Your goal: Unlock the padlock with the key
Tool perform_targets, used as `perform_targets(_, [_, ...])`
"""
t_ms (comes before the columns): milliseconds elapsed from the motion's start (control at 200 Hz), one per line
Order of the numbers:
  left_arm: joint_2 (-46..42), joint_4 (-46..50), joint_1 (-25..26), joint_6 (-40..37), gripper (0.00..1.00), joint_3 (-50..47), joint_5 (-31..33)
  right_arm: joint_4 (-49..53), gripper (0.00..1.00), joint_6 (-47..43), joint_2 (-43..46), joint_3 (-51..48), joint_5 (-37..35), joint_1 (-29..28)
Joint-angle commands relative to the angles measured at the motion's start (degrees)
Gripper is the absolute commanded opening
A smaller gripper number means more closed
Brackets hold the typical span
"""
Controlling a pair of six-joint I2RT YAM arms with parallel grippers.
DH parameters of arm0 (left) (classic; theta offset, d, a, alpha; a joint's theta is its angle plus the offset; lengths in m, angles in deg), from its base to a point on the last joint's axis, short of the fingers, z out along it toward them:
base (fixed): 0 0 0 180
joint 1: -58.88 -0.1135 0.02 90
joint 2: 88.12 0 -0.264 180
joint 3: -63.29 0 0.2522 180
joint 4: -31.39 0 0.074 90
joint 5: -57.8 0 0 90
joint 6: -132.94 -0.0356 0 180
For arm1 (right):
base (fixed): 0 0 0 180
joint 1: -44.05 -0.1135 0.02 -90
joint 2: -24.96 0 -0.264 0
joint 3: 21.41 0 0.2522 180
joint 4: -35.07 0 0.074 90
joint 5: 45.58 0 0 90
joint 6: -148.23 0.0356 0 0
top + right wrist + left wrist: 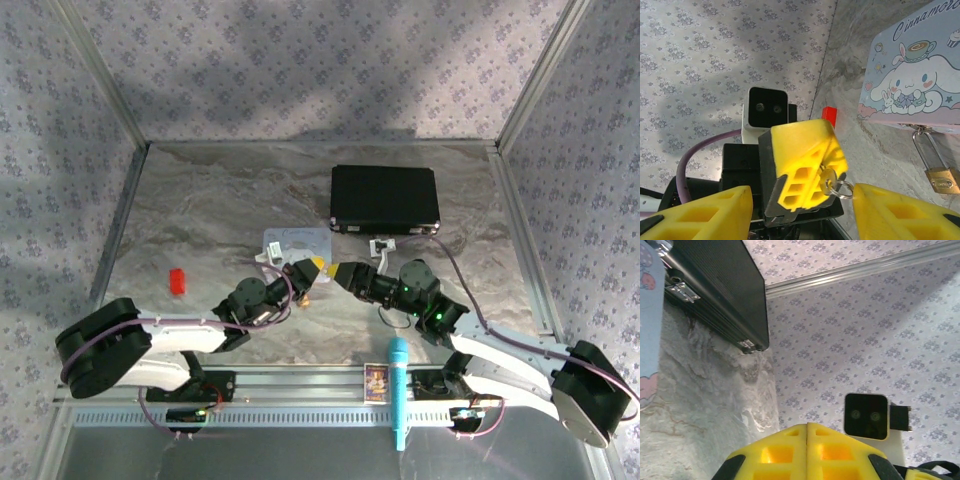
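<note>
The left hand (pixel 801 167) is clenched, its two yellow fingers pressed flat together and pinching the small silver key (pixel 828 175) at their tips, with the key ring (pixel 841 190) dangling just below. The right hand (pixel 338 272) faces it tip to tip near the middle of the counter (pixel 200 215). It is released, and in the right wrist view its yellow fingers (pixel 705 212) stand wide apart on either side of the left hand's tips, touching neither the key nor the ring. The padlock (pixel 942 179) is a small brass body hanging by its thin shackle (pixel 921 146) from the front edge of the pastel cartoon tin (pixel 910 80), just beside the right hand's outer finger. Its body lies against the marbled counter, apart from the key. From above, the tin sits just beyond the two hands, and a black case (pixel 385 198) lies closed further back and to the right, its latches toward the arms. A small red object (pixel 177 281) rests on the counter well to the left, near the left arm. A blue microphone (pixel 398 390) and a small picture card (pixel 376 382) lie at the near edge between the two arm bases.
</note>
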Motion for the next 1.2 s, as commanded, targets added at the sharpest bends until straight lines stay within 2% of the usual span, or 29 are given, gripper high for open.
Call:
perform_targets(0, [-0.10, -3.79, -0.14, 0.80, 0.00, 2.34, -0.85, -2.22, 0.53, -0.31, -0.20, 1.23, 1.01, 0.51])
perform_targets(215, [2.13, -5.41, 0.74, 1.96, 0.00, 3.93, -1.51, -8.49, 0.49, 1.25, -4.26, 2.02, 3.21, 0.01])
perform_targets(250, [2.79, -6.54, 0.74, 2.19, 0.00, 3.93, -1.68, -9.21, 0.47, 1.69, -4.80, 2.16, 3.63, -0.06])
perform_targets(315, [3.45, -7.63, 0.74, 2.56, 0.00, 3.88, -1.77, -10.34, 0.37, 2.28, -5.09, 1.79, 3.34, -0.30])
perform_targets(405, [3.76, -7.57, 0.74, 2.86, 0.00, 3.79, -1.55, -9.28, 0.33, 2.05, -3.31, 1.18, 2.38, -0.03])
perform_targets(480, [3.89, -7.64, 0.83, 2.99, 0.00, 3.68, -1.13, -6.99, 0.25, 1.68, -1.66, 0.75, 1.57, 0.31])
perform_targets(805, [5.49, -8.75, 0.91, 3.85, 0.00, 3.74, -1.47, -8.03, 0.06, 2.34, -1.79, -0.92, 1.37, 0.54])
perform_targets(1009, [5.69, -7.38, 1.00, 4.12, 0.00, 3.58, -0.57, -5.81, 0.00, 1.85, 0.05, -1.34, 0.98, 0.92])
perform_targets(1054, [4.87, -5.07, 0.97, 3.96, 0.17, 3.50, 0.16, -5.39, 0.00, 1.85, 0.34, -1.47, 1.02, 1.01])
perform_targets(1089, [3.77, -2.42, 1.07, 4.31, 0.38, 3.23, 1.46, -4.89, 0.00, 1.69, 0.58, -1.58, 0.95, 1.08])
perform_targets(1144, [1.09, 2.00, 1.77, 4.09, 0.61, 2.44, 5.46, -3.85, 0.00, 1.45, 0.87, -1.81, 0.77, 1.17])
perform_targets(1194, [-2.17, 8.98, 1.97, 3.79, 0.74, 2.54, 8.01, -2.65, 0.00, 1.33, 1.21, -2.11, 0.47, 1.44])
